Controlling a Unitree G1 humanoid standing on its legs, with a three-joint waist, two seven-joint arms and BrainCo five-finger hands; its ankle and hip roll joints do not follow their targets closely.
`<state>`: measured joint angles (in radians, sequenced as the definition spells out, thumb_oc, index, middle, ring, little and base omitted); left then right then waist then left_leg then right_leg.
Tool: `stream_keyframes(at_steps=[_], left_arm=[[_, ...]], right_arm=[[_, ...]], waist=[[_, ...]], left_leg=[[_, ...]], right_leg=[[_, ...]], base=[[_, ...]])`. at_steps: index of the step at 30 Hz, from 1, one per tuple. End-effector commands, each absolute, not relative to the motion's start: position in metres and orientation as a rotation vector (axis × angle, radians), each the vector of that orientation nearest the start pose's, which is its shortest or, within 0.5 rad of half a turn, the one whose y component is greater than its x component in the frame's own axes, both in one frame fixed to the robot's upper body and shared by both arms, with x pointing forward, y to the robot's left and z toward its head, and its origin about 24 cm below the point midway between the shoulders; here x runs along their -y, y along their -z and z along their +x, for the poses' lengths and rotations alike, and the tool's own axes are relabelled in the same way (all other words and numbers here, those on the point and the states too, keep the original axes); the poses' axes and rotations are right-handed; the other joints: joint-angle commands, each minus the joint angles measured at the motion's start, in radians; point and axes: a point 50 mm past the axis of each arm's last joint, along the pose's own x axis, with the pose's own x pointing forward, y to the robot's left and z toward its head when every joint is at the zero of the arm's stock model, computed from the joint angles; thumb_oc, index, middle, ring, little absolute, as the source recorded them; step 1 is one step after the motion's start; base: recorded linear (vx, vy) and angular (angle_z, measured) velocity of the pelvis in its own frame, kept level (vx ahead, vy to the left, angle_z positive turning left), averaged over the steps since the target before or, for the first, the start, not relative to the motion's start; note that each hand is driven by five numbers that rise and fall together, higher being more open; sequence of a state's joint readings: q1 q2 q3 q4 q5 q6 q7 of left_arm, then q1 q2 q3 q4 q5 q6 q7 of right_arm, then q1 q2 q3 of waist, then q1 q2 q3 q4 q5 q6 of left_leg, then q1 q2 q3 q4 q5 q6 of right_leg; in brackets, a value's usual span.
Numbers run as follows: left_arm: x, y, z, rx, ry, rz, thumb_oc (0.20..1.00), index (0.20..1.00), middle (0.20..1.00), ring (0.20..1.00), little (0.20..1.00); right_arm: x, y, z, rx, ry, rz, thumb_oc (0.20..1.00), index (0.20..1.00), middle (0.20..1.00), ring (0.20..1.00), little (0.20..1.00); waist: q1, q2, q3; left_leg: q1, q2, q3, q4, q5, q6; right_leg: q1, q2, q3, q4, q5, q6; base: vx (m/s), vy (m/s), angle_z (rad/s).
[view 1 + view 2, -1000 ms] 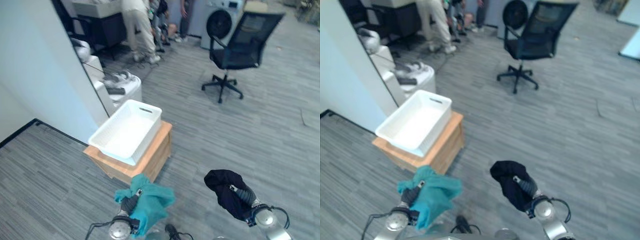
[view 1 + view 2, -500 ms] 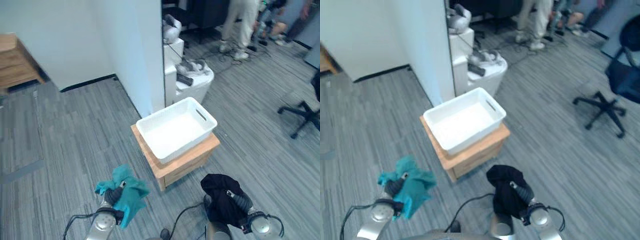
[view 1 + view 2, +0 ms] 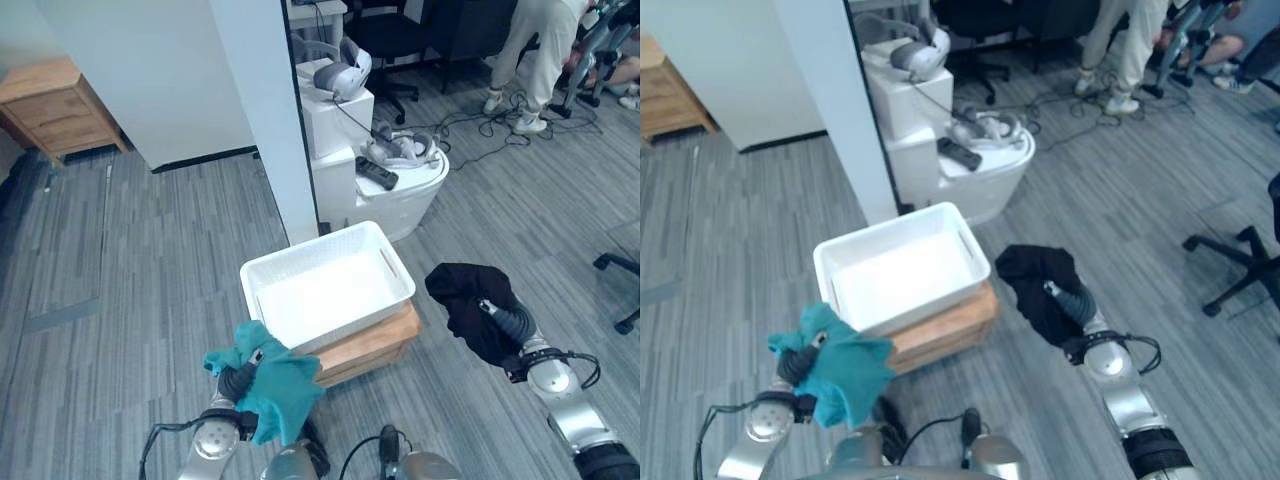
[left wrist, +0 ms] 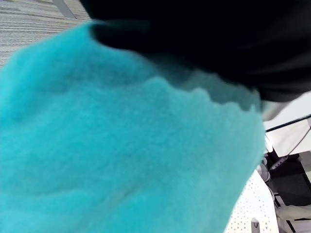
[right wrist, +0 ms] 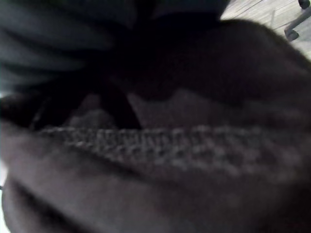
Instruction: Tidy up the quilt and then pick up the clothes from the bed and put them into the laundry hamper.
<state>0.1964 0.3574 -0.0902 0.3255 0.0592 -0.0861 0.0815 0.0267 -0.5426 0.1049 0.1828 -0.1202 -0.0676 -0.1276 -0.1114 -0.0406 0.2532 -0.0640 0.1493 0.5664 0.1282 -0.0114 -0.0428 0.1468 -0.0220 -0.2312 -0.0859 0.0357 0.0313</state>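
- The left hand (image 3: 240, 378), near left, has its fingers buried in a bunched teal garment (image 3: 275, 390); it is closed on the garment.
- The right hand (image 3: 500, 320), near right, is wrapped in a black garment (image 3: 465, 300) that covers the fingers; it is nearly closed on the garment.
- A white laundry hamper (image 3: 328, 285) sits empty on a low wooden stand (image 3: 375, 338), between the two hands and just beyond them.
- The teal garment hangs beside the hamper's near left corner; the black one is off its right end.
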Motion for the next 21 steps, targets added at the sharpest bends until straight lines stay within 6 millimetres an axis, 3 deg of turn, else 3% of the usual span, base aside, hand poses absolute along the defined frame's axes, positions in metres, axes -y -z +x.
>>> stream_keyframes(at_steps=[1, 2, 4, 5, 6, 7, 8, 9, 14, 18, 20, 21], left_arm=[[-0.261, 0.028, 0.191, -0.348, -0.073, 0.535, 0.2, 0.2, 0.2, 0.2, 0.2], [-0.261, 0.027, 0.191, -0.344, -0.075, 0.543, 0.2, 0.2, 0.2, 0.2, 0.2], [-0.262, 0.026, 0.191, -0.34, -0.073, 0.545, 0.2, 0.2, 0.2, 0.2, 0.2], [-0.261, 0.026, 0.19, -0.34, -0.07, 0.543, 0.2, 0.2, 0.2, 0.2, 0.2], [-0.26, 0.026, 0.187, -0.344, -0.056, 0.53, 0.2, 0.2, 0.2, 0.2, 0.2], [-0.259, 0.027, 0.187, -0.345, -0.055, 0.53, 0.2, 0.2, 0.2, 0.2, 0.2], [-0.259, 0.026, 0.187, -0.342, -0.046, 0.525, 0.2, 0.2, 0.2, 0.2, 0.2], [-0.259, 0.026, 0.188, -0.345, -0.031, 0.531, 0.2, 0.2, 0.2, 0.2, 0.2], [-0.26, 0.027, 0.188, -0.35, -0.048, 0.506, 0.2, 0.2, 0.2, 0.2, 0.2], [-0.255, 0.014, 0.199, -0.267, -0.06, 0.43, 0.2, 0.2, 0.2, 0.2, 0.2], [-0.254, 0.008, 0.201, -0.239, -0.063, 0.411, 0.2, 0.2, 0.2, 0.2, 0.2], [-0.254, -0.005, 0.206, -0.172, -0.064, 0.4, 0.2, 0.2, 0.2, 0.2, 0.2]], right_arm=[[0.237, -0.092, 0.262, 0.217, 0.06, -0.74, 0.2, 0.2, 0.2, 0.2, 0.2], [0.236, -0.098, 0.264, 0.248, 0.067, -0.742, 0.2, 0.2, 0.2, 0.2, 0.2], [0.233, -0.107, 0.266, 0.287, 0.066, -0.742, 0.2, 0.2, 0.2, 0.2, 0.2], [0.231, -0.114, 0.268, 0.32, 0.071, -0.747, 0.2, 0.2, 0.2, 0.2, 0.2], [0.228, -0.122, 0.269, 0.358, 0.064, -0.748, 0.2, 0.2, 0.2, 0.2, 0.2], [0.228, -0.122, 0.269, 0.356, 0.065, -0.749, 0.2, 0.2, 0.2, 0.2, 0.2], [0.226, -0.127, 0.27, 0.379, 0.056, -0.75, 0.2, 0.2, 0.2, 0.2, 0.2], [0.223, -0.132, 0.271, 0.402, 0.046, -0.739, 0.2, 0.2, 0.2, 0.2, 0.2], [0.201, -0.144, 0.286, 0.457, -0.024, -0.745, 0.2, 0.2, 0.2, 0.2, 0.2], [0.17, -0.132, 0.317, 0.394, -0.114, -0.769, 0.2, 0.2, 0.2, 0.2, 0.2], [0.168, -0.127, 0.322, 0.368, -0.118, -0.783, 0.2, 0.2, 0.2, 0.2, 0.2], [0.17, -0.119, 0.327, 0.323, -0.114, -0.798, 0.2, 0.2, 0.2, 0.2, 0.2]], waist=[[-0.002, -0.016, -0.009], [-0.006, -0.025, -0.005], [-0.003, -0.032, -0.004], [0.001, -0.034, -0.006], [0.007, -0.037, -0.004], [0.007, -0.035, -0.008], [0.012, -0.041, -0.008], [0.027, -0.053, -0.019], [0.062, -0.071, -0.047], [0.11, -0.025, 0.003], [0.113, -0.011, 0.017], [0.124, 0.02, 0.042]], left_leg=[[0.161, -0.033, -0.05, -0.169, -0.015, 0.021], [0.177, -0.04, -0.057, -0.194, -0.013, 0.025], [0.186, -0.045, -0.064, -0.208, -0.017, 0.03], [0.185, -0.042, -0.074, -0.21, -0.021, 0.031], [0.173, -0.034, -0.084, -0.214, -0.004, 0.033], [0.18, -0.037, -0.102, -0.214, -0.025, 0.027], [0.167, -0.032, -0.094, -0.215, -0.006, 0.03], [0.156, -0.038, -0.13, -0.215, -0.009, 0.024], [0.154, -0.033, -0.135, -0.215, -0.007, 0.008], [0.111, -0.021, -0.165, -0.214, 0.024, -0.013], [0.099, -0.021, -0.171, -0.214, 0.032, -0.016], [0.075, -0.02, -0.179, -0.214, 0.045, -0.023]], right_leg=[[-0.135, -0.173, -0.008, 0.4, -0.081, 0.173], [-0.17, -0.189, 0.007, 0.445, -0.06, 0.195], [-0.18, -0.203, 0.017, 0.444, -0.055, 0.199], [-0.186, -0.211, 0.023, 0.422, -0.055, 0.192], [-0.198, -0.2, 0.042, 0.357, -0.051, 0.163], [-0.191, -0.201, 0.049, 0.357, -0.064, 0.172], [-0.188, -0.196, 0.053, 0.309, -0.059, 0.156], [-0.16, -0.197, 0.076, 0.186, -0.065, 0.145], [-0.096, -0.204, 0.035, 0.109, -0.02, 0.153], [-0.094, -0.197, -0.008, 0.082, -0.054, 0.13], [-0.098, -0.197, -0.014, 0.076, -0.055, 0.125], [-0.11, -0.201, -0.02, 0.071, -0.055, 0.122]], base=[[0.07, 0.078, 0.35], [0.04, 0.054, 0.14], [0.04, -0.007, 0.23], [0.02, -0.095, 0.37], [0.06, -0.067, 0.32], [-0.01, -0.11, 0.34], [0.08, -0.11, 0.46], [0.05, -0.18, 0.88], [0.11, -0.125, 0.78], [0.02, -0.138, 0.08], [-0.06, -0.068, 0.16], [-0.07, -0.059, 0.24]])
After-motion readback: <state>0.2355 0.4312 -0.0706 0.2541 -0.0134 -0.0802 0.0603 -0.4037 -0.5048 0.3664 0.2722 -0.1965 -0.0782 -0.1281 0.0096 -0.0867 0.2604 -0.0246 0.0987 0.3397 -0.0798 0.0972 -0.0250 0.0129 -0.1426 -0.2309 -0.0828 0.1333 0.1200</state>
